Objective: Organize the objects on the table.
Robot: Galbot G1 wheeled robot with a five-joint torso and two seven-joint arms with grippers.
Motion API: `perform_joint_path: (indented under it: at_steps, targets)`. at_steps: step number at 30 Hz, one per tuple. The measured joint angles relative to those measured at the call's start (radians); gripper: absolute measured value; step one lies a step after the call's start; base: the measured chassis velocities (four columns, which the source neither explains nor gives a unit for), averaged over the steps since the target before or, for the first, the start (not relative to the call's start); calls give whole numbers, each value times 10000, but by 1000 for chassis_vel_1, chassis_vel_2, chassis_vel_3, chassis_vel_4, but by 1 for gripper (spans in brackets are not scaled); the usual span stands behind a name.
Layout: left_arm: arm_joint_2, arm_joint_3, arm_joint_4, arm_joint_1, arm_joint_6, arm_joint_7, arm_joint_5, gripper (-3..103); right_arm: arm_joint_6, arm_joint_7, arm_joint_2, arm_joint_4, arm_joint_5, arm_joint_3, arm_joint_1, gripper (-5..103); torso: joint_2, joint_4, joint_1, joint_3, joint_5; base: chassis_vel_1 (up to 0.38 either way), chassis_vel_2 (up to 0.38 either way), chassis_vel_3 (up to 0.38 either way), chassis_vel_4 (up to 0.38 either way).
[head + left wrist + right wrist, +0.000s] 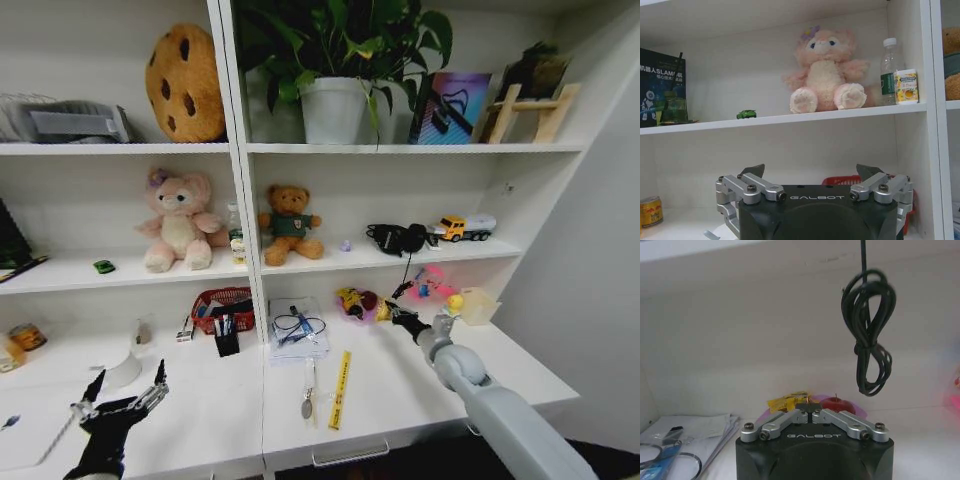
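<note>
On the white table (400, 400), my right gripper (393, 313) reaches toward the back wall. In the right wrist view its fingers (808, 408) meet tip to tip, shut, just in front of a yellow packet (787, 401) that lies beside a red apple toy (836, 404). My left gripper (128, 380) hovers open over the near left of the table, beside the silver laptop (28, 428). The green toy car (746, 114) and the clear bottle (889, 70) stand on the shelf above, either side of a pink plush. Pens stand in a black holder (227, 338).
A red basket (222, 305), a flat stack of papers with a cable on top, a yellow ruler (340, 390) and a small scoop lie mid-table. A black cable (870, 335) hangs from the shelf above my right gripper. A can (651, 211) stands at the far left.
</note>
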Motion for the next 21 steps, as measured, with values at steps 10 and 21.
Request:
perform_joint_path:
  at_steps: [10,21]
  targets:
    - [0,0,0,0,0,0,0,100,303,-195,517,-1833,-353,-1308,2019,0,0,0,1,1,-2,0,0,0,0]
    - [0,0,0,0,0,0,0,100,941,-511,1045,-3324,-1292,-1865,2602,0,0,-3,1,1,1,0,0,0,0]
